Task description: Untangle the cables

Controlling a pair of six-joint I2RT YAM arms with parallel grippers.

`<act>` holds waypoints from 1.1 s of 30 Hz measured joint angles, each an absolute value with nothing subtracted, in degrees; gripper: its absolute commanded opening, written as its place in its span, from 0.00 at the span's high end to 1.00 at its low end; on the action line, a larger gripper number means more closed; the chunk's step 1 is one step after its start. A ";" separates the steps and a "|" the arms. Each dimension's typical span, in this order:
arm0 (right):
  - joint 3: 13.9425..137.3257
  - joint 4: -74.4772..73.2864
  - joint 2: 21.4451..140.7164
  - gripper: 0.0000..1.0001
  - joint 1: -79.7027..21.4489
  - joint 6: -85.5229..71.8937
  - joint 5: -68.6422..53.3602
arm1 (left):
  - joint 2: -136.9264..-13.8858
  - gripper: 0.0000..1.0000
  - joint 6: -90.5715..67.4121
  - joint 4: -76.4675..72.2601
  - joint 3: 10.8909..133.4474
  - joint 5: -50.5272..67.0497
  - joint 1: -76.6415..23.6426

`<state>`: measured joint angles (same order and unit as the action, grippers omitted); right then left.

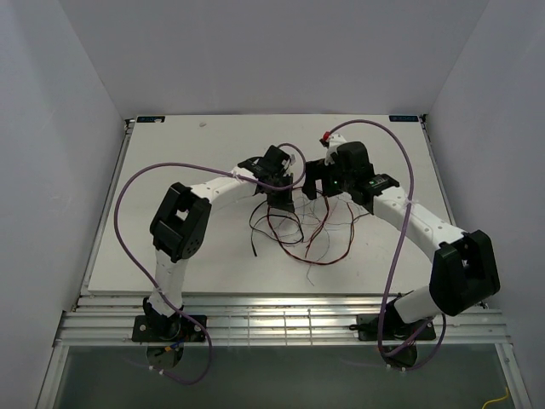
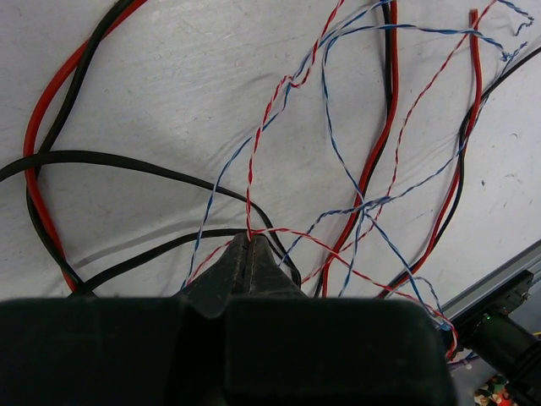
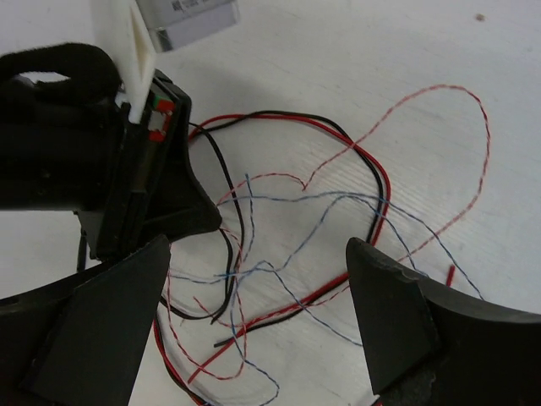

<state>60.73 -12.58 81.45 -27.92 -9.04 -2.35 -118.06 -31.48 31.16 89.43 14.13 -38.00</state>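
The cables lie in a loose tangle at the table's middle. My left gripper hangs over the tangle's left part. In the left wrist view it is shut on the pale pink twisted wire, among a red wire, a black wire and the blue-grey twisted wire. My right gripper is open just right of it. In the right wrist view it hovers empty above crossing pink, blue-grey, red and black wires.
The two gripper heads are close together; the left gripper's black body fills the right wrist view's upper left. The white table is walled on three sides. Metal rails run along its near edge. Purple hoses loop off both arms.
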 measured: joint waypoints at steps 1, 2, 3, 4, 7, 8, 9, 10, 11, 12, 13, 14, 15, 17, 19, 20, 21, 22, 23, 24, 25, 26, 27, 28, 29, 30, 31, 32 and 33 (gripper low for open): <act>61.63 -11.62 82.94 0.10 -27.92 -8.56 -4.23 | -118.02 1.00 -31.64 31.18 89.25 14.11 -38.00; 62.50 -10.74 84.29 0.10 -27.88 -8.21 -5.89 | -117.95 1.00 -31.86 31.24 89.10 14.06 -37.98; 63.07 -9.56 85.56 0.10 -27.81 -7.81 -7.35 | -117.80 1.00 -32.12 31.24 88.86 14.00 -37.89; 63.59 -8.71 86.87 0.10 -27.77 -7.40 -8.78 | -117.62 1.00 -32.42 31.31 88.60 13.96 -37.76; 65.21 -7.38 90.48 0.09 -27.73 -6.63 -11.86 | -117.51 1.00 -33.15 31.44 88.49 13.74 -37.39; 65.73 -6.94 91.79 0.08 -27.73 -6.37 -12.69 | -117.51 1.00 -33.41 31.44 88.47 13.65 -37.28; 66.08 -6.68 92.92 0.06 -27.77 -6.11 -13.17 | -117.51 1.00 -33.54 31.44 88.44 13.47 -37.19; 66.28 -6.52 93.93 0.04 -27.77 -5.93 -13.56 | -117.51 1.00 -33.71 31.44 88.44 13.32 -37.12; 66.35 -6.17 94.94 0.02 -27.77 -5.67 -13.93 | -117.51 1.00 -33.87 31.44 88.42 13.15 -37.10; 66.35 -6.00 95.79 0.03 -27.77 -5.52 -14.44 | -117.51 1.00 -33.95 31.44 88.42 13.04 -37.08; 66.35 -5.78 96.60 0.06 -27.75 -5.43 -15.03 | -117.51 1.00 -34.00 31.44 88.42 12.97 -37.08; 66.39 -5.61 97.34 0.08 -27.77 -5.41 -15.46 | -117.51 1.00 -34.09 31.44 88.42 12.93 -37.08; 66.46 -5.48 98.08 0.13 -27.77 -5.48 -15.97 | -117.51 1.00 -34.15 31.44 88.42 12.91 -37.08; 66.67 -5.10 99.29 0.18 -27.77 -5.69 -16.80 | -117.51 1.00 -34.35 31.46 88.42 12.88 -37.08; 66.67 -4.34 100.09 0.27 -27.83 -5.98 -17.45 | -117.51 1.00 -34.46 31.48 88.36 12.88 -37.06; 66.67 -4.21 100.29 0.31 -27.86 -6.07 -17.56 | -117.51 1.00 -34.50 31.46 88.29 12.88 -37.04; 66.67 -4.05 100.57 0.35 -27.86 -6.24 -17.63 | -117.51 1.00 -34.54 31.44 88.18 12.86 -37.01; 66.67 -3.90 100.82 0.37 -27.86 -6.42 -17.56 | -117.51 1.00 -34.54 31.44 88.05 12.86 -36.99; 66.67 -3.81 101.01 0.41 -27.86 -6.85 -17.34 | -117.51 1.00 -34.57 31.48 87.90 12.86 -36.97; 66.67 -3.73 101.14 0.44 -27.86 -7.07 -16.99 | -117.51 1.00 -34.54 31.55 87.74 12.86 -36.97; 66.67 -3.49 101.32 0.46 -27.86 -7.35 -16.32 | -117.51 1.00 -34.30 31.62 87.68 12.93 -36.99; 66.63 -3.20 101.54 0.48 -27.86 -7.79 -15.73 | -117.49 1.00 -34.26 31.62 87.68 12.95 -37.19; 66.57 -3.01 101.67 0.53 -27.83 -8.23 -15.09 | -117.43 1.00 -34.09 31.51 87.68 12.97 -37.39; 66.50 -2.94 101.75 0.58 -27.83 -8.40 -14.70 | -117.32 1.00 -34.00 31.46 87.68 13.02 -37.60; 66.37 -2.85 101.75 0.62 -27.81 -8.71 -14.50 | -117.25 1.00 -33.91 31.46 87.68 13.08 -37.74; 66.15 -2.61 101.75 0.73 -27.81 -8.82 -14.31 | -117.19 1.00 -33.89 31.42 87.68 13.13 -37.85; 66.00 -2.37 101.75 0.81 -27.81 -8.80 -14.28 | -117.10 1.00 -33.87 31.42 87.66 13.15 -37.98; 65.84 -2.15 101.75 0.91 -27.81 -9.10 -14.26 | -116.99 1.00 -33.87 31.42 87.66 13.17 -38.09; 65.78 -2.13 101.75 0.92 -27.81 -9.08 -14.24 | -116.88 1.00 -33.87 31.42 87.61 13.17 -38.15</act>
